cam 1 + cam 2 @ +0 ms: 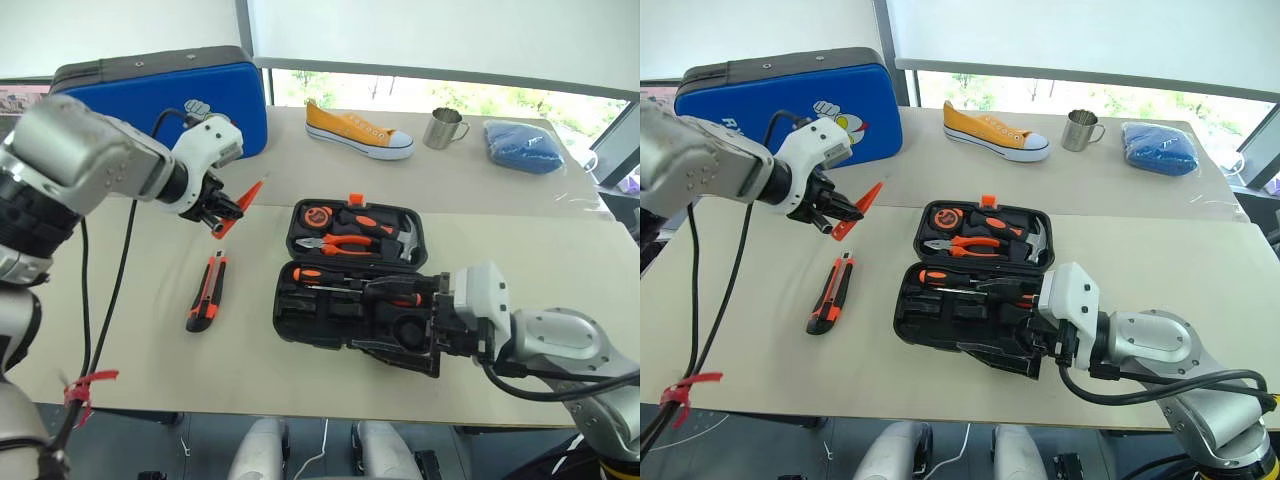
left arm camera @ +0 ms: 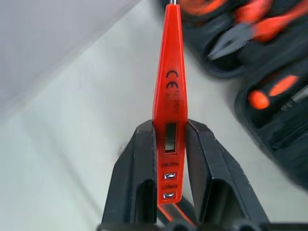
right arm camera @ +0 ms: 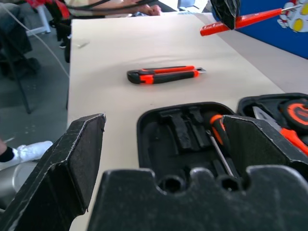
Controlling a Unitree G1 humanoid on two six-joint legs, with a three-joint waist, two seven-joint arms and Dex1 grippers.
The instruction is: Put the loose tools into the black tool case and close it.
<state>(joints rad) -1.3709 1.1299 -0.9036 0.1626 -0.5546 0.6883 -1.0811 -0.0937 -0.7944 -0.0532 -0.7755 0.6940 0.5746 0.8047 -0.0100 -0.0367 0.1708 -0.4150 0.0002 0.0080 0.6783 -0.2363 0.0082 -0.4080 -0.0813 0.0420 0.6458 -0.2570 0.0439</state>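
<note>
2 cases sit on the table (image 1: 150, 380): the big blue case (image 1: 165, 95) at the far left and the black tool case (image 1: 350, 280), lying open mid-table with pliers (image 1: 345, 243) and a screwdriver (image 1: 335, 277) in its slots. The right gripper (image 1: 400, 330) spreads wide at the case's near edge, grasping nothing. The utility knife (image 1: 206, 291) lies left of the case. The left gripper (image 1: 225, 207), raised above the table, clamps the tester screwdriver (image 2: 169, 96), marked "CE" and "DIRECT".
</note>
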